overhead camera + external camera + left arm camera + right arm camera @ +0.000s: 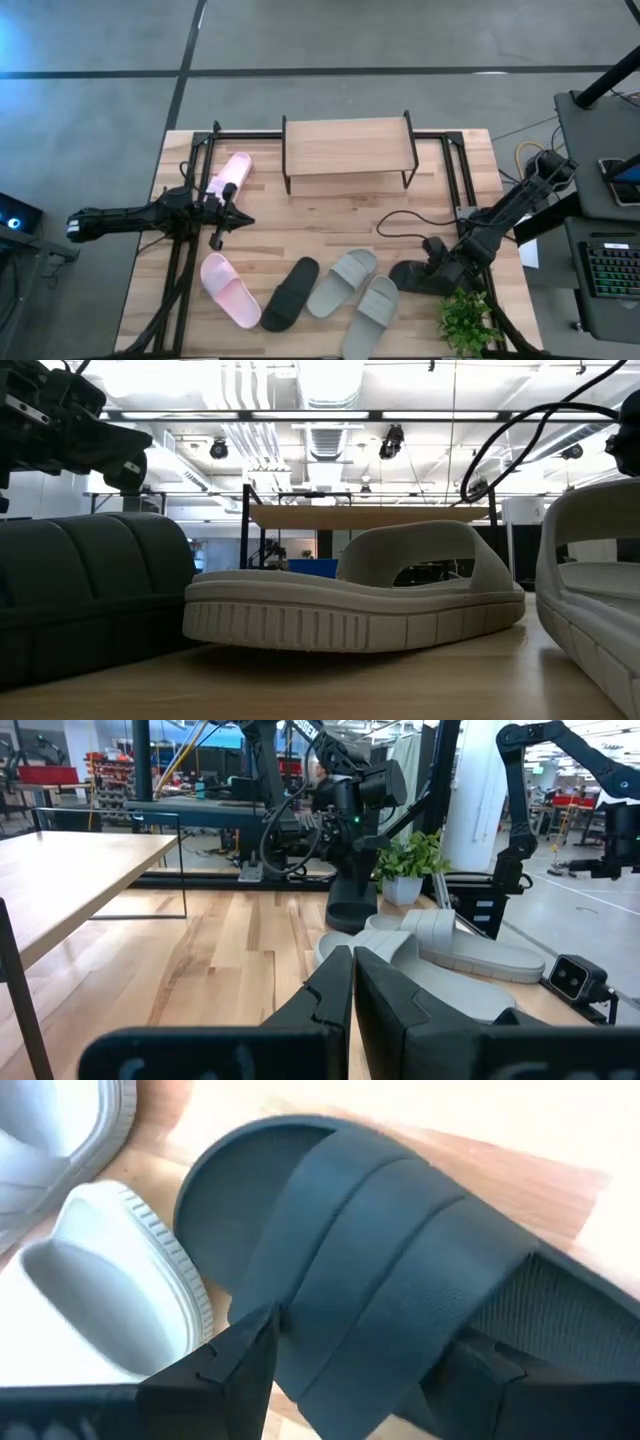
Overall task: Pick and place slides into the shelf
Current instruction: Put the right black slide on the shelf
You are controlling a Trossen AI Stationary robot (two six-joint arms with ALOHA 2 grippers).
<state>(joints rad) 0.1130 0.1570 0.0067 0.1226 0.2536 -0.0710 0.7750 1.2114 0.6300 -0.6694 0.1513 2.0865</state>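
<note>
The right gripper (360, 1355) is down on a black slide (400, 1270) near the table's front right, its fingers (235, 1355) spread either side of the wide strap, one at each strap edge; whether they already squeeze it cannot be told. Seen from above, that slide (410, 275) lies just beside the small potted plant (468, 322) and right of the grey-green pair.

The left gripper (352, 990) has its fingers pressed together, holding nothing. It hovers left of the shelf (348, 150), near the pink slide (231, 178) that lies by the shelf's left end.

The shelf stands at the table's back middle; its wooden top board carries nothing. In front of the shelf, in a row along the table's (300, 225) front edge, lie another pink slide (230, 290), a second black slide (291, 293) and two grey-green slides (342, 282) (371, 313), all well apart from the shelf.
</note>
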